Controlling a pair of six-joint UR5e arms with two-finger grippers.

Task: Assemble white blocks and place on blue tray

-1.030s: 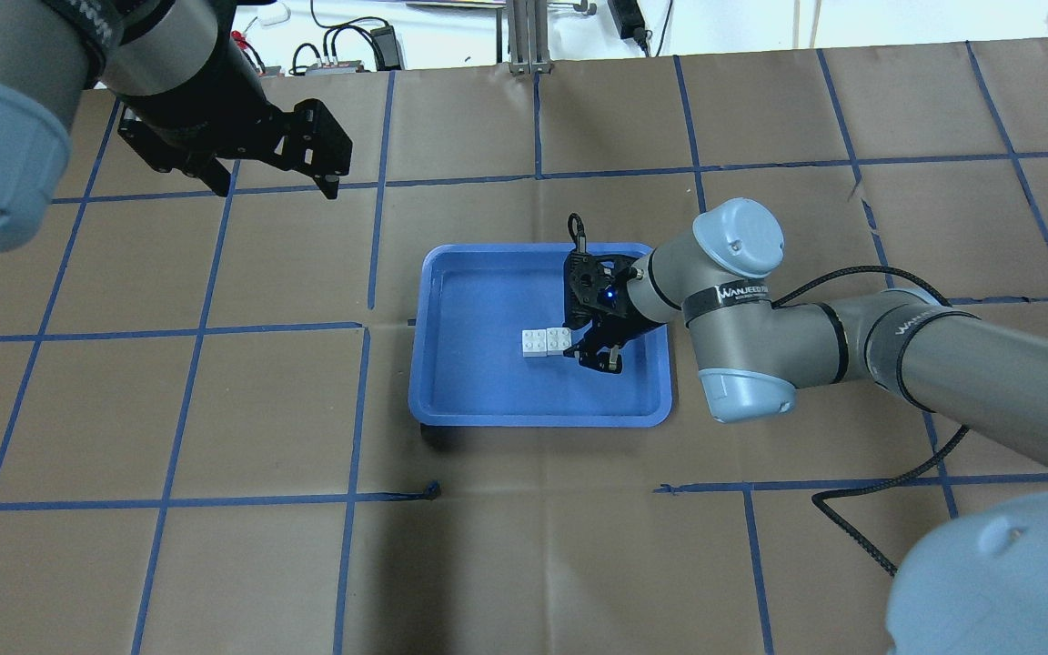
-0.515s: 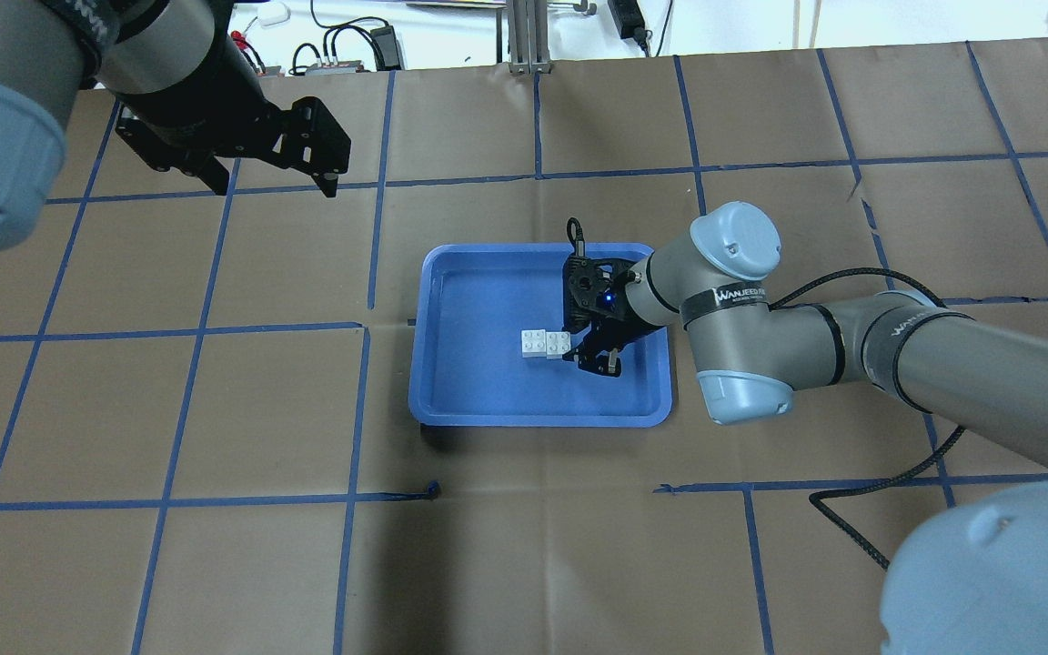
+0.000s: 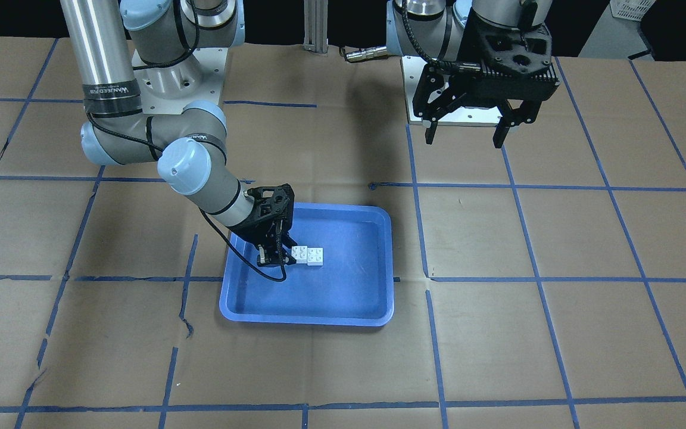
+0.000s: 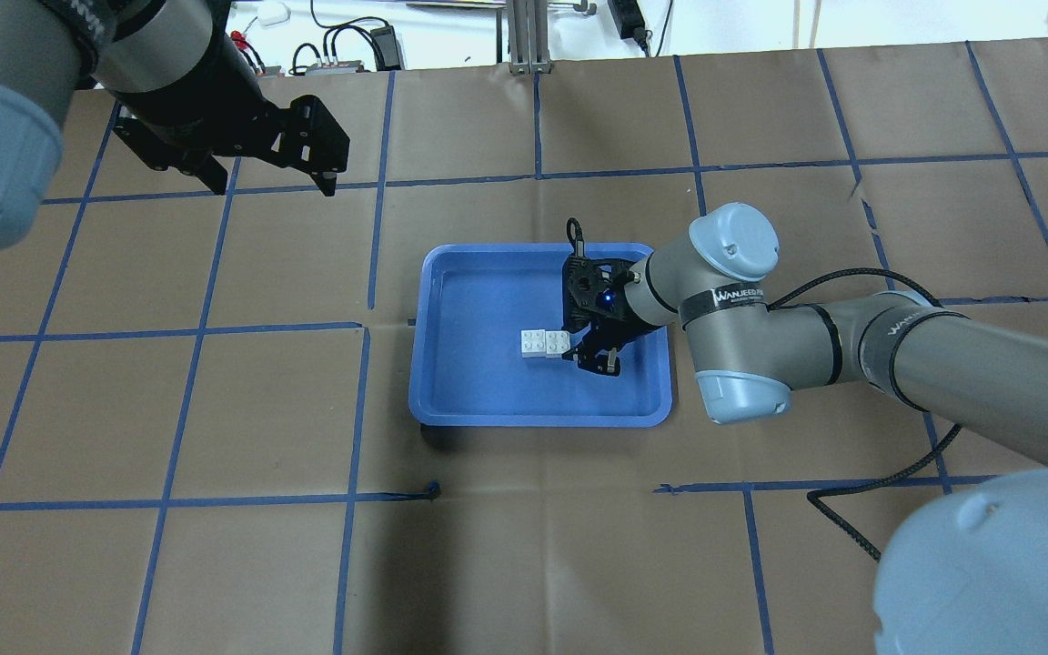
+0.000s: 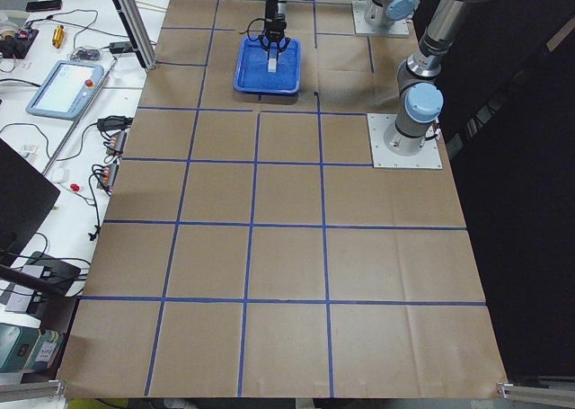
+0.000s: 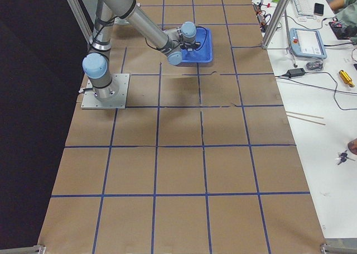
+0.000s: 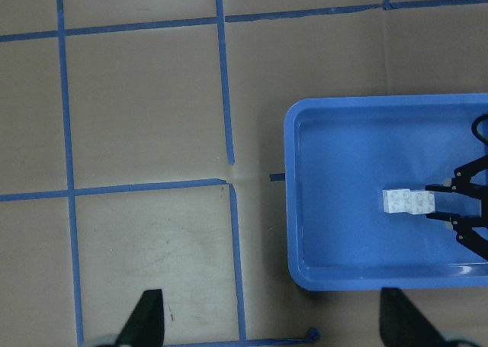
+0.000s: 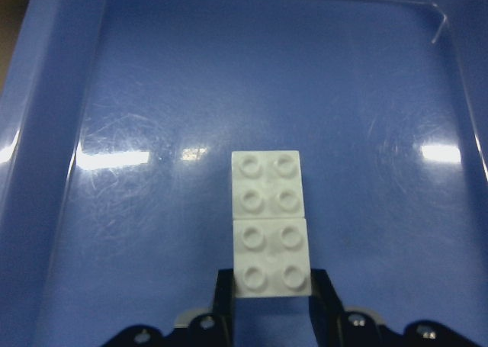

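Observation:
The two white blocks (image 4: 546, 343) lie side by side, studs up, in the middle of the blue tray (image 4: 542, 420). They also show in the front view (image 3: 308, 255), the left wrist view (image 7: 408, 202) and the right wrist view (image 8: 268, 217). My right gripper (image 4: 569, 344) reaches low into the tray. Its fingers (image 8: 223, 290) press on both sides of the block nearest it. My left gripper (image 4: 274, 186) hangs open and empty high above the table's far left, well away from the tray.
The table is covered in brown paper with a grid of blue tape (image 4: 378, 182). The right arm's elbow (image 4: 742, 382) and black cable (image 4: 861, 518) lie to the tray's right. Electronics and cables sit beyond the far edge (image 4: 342, 55).
The right arm's wrist and elbow have crept slightly left. The blocks, the tray and the left gripper have kept their places.

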